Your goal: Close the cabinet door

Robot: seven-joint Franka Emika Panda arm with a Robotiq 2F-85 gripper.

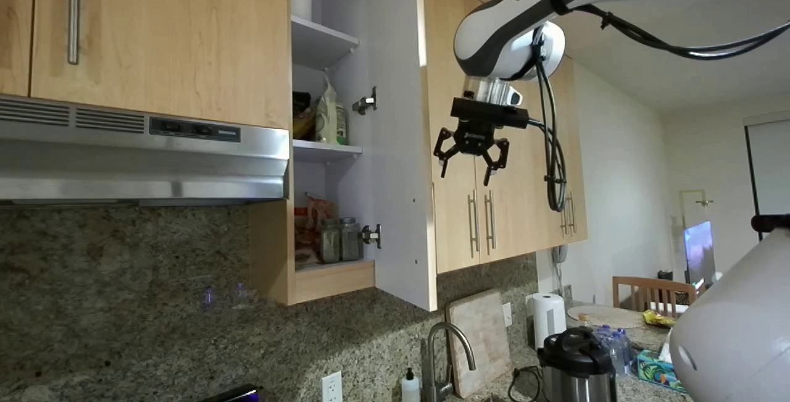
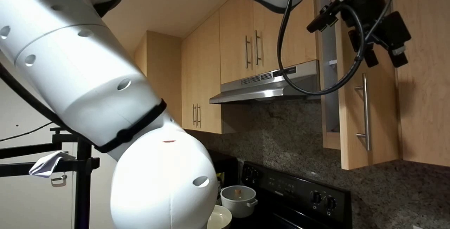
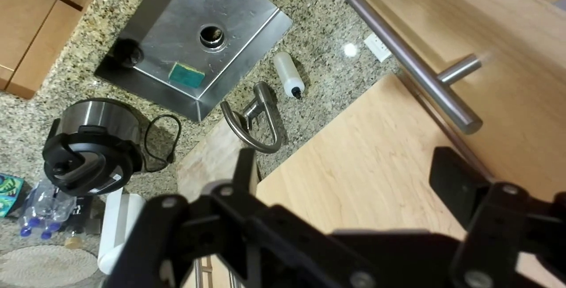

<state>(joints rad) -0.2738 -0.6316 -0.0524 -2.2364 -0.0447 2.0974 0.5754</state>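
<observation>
- See the cabinet door [image 1: 398, 161] standing wide open in both exterior views — pale inner face turned to the range hood [image 1: 142, 164], light-wood outer face turned to the closed cabinet doors [image 1: 453, 217].
- Find the handle [image 2: 366, 113] upright on that outer face, a slim silver bar toward the lower end.
- Spot the gripper [image 1: 465, 172] on the outer-face side, pointing down, with fingers [image 3: 457, 186] spread well apart — released.
- In the wrist view, see the handle at upper right, clear of the fingers. Cannot tell about contact with the wood.
- Find a bag [image 1: 327, 118] on a shelf [image 1: 327, 152] inside the cabinet [image 1: 333, 280], and two jars [image 1: 330, 242] at its bottom.
- In the wrist view, look down on the sink [image 3: 177, 27], green sponge [image 3: 186, 74] inside, with the faucet [image 3: 264, 95] and the pressure cooker [image 3: 90, 146] near it on the speckled counter [image 3: 22, 120].
</observation>
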